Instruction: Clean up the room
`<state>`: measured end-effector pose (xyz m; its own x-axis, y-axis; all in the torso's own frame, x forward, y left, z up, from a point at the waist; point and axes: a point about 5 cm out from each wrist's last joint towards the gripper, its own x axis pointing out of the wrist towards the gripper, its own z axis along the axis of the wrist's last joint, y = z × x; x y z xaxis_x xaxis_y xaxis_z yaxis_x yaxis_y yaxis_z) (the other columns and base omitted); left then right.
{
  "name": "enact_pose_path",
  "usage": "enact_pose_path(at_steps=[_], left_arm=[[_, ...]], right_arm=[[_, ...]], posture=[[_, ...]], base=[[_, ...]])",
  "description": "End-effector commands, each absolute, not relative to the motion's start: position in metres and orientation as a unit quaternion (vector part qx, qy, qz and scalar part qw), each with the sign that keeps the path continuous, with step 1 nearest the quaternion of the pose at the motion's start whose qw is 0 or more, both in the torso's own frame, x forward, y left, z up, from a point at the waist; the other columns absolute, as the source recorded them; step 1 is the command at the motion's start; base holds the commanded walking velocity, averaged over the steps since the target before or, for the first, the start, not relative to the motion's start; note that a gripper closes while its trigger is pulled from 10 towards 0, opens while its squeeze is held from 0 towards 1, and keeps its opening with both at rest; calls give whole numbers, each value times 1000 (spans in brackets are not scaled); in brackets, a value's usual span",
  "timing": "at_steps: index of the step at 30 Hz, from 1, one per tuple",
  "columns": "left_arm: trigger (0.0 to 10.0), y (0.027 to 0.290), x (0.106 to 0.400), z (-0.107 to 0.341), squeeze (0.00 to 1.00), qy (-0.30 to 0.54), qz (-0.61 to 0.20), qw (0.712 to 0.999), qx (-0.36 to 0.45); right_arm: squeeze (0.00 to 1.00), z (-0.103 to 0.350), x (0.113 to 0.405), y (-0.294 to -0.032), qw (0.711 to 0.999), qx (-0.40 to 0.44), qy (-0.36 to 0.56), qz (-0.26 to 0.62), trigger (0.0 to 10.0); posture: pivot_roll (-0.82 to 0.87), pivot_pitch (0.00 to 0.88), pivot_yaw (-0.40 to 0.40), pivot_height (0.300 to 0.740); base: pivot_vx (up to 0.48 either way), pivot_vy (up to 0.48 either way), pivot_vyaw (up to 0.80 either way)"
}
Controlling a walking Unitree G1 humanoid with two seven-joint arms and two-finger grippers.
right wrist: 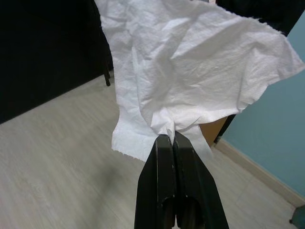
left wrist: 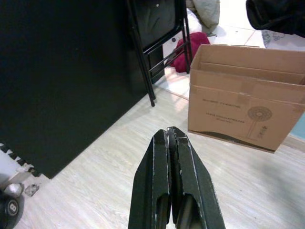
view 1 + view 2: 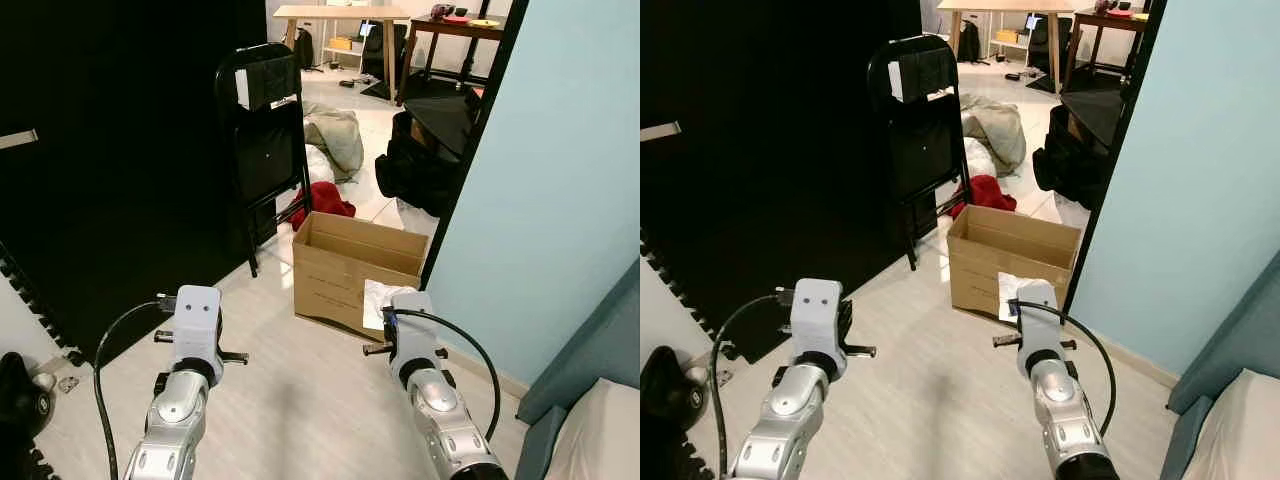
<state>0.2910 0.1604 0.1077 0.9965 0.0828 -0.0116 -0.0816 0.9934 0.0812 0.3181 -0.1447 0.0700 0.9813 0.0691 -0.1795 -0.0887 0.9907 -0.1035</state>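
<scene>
My right gripper [image 1: 170, 138] is shut on a crumpled white paper towel [image 1: 190, 71], which hangs from its fingertips. In the left eye view the towel [image 3: 377, 300] shows just ahead of my right wrist, close to the near side of an open cardboard box [image 3: 350, 270] on the floor. My left gripper [image 2: 170, 132] is shut with nothing in it, held over pale wood floor a short way before the box [image 2: 243, 107]. A red cloth [image 3: 326, 200] lies on the floor behind the box.
A black folding chair [image 3: 265, 140] stands left of the box, against a black wall. A grey-green bundle of fabric [image 3: 336, 135] and a black bag [image 3: 425, 160] lie farther back. A teal wall [image 3: 560, 180] runs along the right; a sofa corner [image 3: 600, 420] sits at the lower right.
</scene>
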Motion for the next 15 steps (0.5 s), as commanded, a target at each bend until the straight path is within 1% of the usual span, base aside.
enact_pose_path(at_steps=[1,15], left_arm=[[10000,167,289,103,0,20,54,997,46],[10000,169,289,104,0,14,54,997,54]], right_arm=[[0,64,316,-143,993,-49,104,41,10000],[0,62,316,-139,992,-44,111,47,10000]], posture=[[-20,99,5,740],[-18,99,9,740]], base=[[0,0,0],[308,0,0]])
